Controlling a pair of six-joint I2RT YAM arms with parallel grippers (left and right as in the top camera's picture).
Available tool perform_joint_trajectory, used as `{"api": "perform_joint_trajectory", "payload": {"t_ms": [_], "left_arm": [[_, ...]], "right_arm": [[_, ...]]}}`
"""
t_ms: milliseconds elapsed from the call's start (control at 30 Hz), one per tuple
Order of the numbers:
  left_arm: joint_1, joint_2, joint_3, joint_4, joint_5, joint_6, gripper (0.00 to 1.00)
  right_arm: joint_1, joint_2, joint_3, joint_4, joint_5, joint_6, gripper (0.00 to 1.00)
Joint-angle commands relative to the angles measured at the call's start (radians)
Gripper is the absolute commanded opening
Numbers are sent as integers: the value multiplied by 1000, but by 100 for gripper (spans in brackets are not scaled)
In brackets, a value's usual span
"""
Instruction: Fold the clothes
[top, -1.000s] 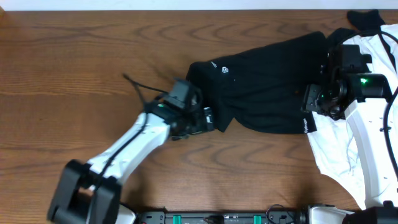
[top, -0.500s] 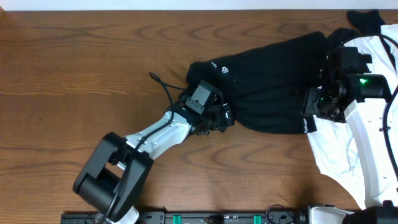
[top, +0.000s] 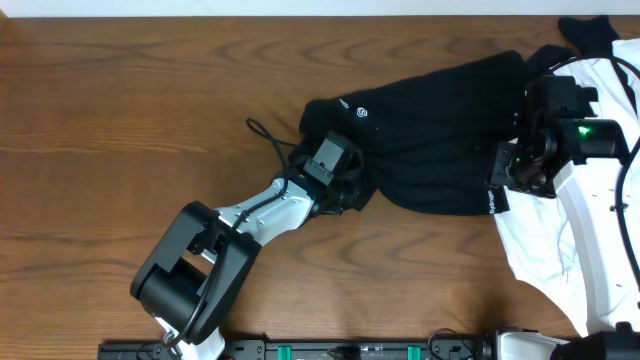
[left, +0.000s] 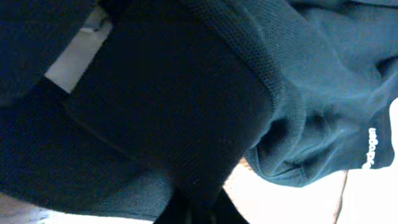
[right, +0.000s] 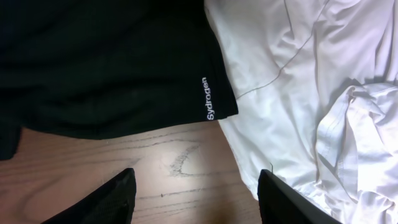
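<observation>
1. Overhead view: the black shirt lies spread across the middle of the wooden tabletop, running from its lower left end up toward the far right corner. A small white logo shows near its left end. The left hand sits on the shirt's lower left edge, closed on a fold of the black fabric. A thin black cable loops off the arm just beside it. The right hand hovers over the shirt's right end, next to the hem with white lettering. A white garment lies crumpled along the right side, partly under that arm. A second black garment peeks in at the top right corner.

2. Left wrist view: the black shirt fills almost the whole picture, bunched and folded close to the lens. A flap of it runs down into the left hand at the bottom edge, where the jaws are pinched shut on it. A line of white print shows at the right edge, and a strip of tabletop at the lower right. I cannot tell what the pale patch at the upper left is.

3. Right wrist view: the right hand is open, its two dark fingers well apart with bare tabletop between them and nothing held. The black shirt covers the upper left, with its hem marked "Sydrogen". The white garment touches that hem and fills the right side.
</observation>
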Motion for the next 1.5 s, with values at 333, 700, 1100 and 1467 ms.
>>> {"api": "perform_joint_trajectory", "payload": {"t_ms": [333, 700, 1100, 1467], "left_arm": [[156, -208, 3, -393, -199, 223, 6], [643, -589, 3, -633, -429, 468, 6], [813, -576, 2, -784, -277, 462, 72], [729, -576, -87, -1002, -169, 413, 73]], "right_arm": [[-5, 3, -2, -7, -3, -11, 61], [-2, 3, -2, -18, -83, -94, 62], [-2, 3, -2, -35, -87, -116, 63], [-3, 3, -2, -19, -87, -123, 64]]}}
